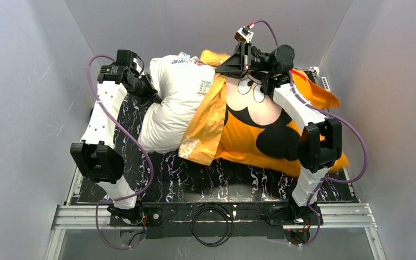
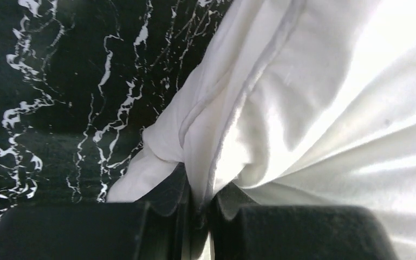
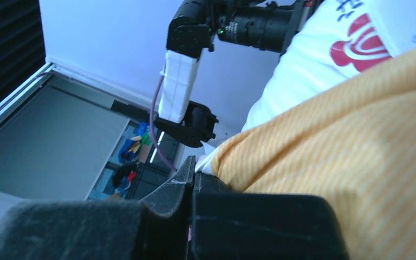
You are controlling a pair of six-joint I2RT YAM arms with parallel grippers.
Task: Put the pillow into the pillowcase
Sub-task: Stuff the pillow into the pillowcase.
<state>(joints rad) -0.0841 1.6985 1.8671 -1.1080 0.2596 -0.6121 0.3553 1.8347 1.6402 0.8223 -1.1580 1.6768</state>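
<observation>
The off-white pillow [image 1: 173,103] is held up over the left half of the table, its right part tucked under the orange flap of the pillowcase [image 1: 249,135], whose Mickey face points up. My left gripper [image 1: 150,93] sits at the pillow's left edge. In the left wrist view this left gripper [image 2: 200,200] is shut on a pinched fold of the white pillow [image 2: 314,97]. My right gripper [image 1: 233,64] is raised at the far edge of the pillowcase opening. From the right wrist, that gripper [image 3: 192,173] is shut with the orange pillowcase [image 3: 346,141] hem at its tips, the pillow [image 3: 314,65] behind.
The table top [image 1: 222,179] is black with white marbling. Grey enclosure walls stand close on the left, right and back. A looped black cable [image 1: 211,219] lies at the front rail between the arm bases. The left arm [image 3: 179,81] shows in the right wrist view.
</observation>
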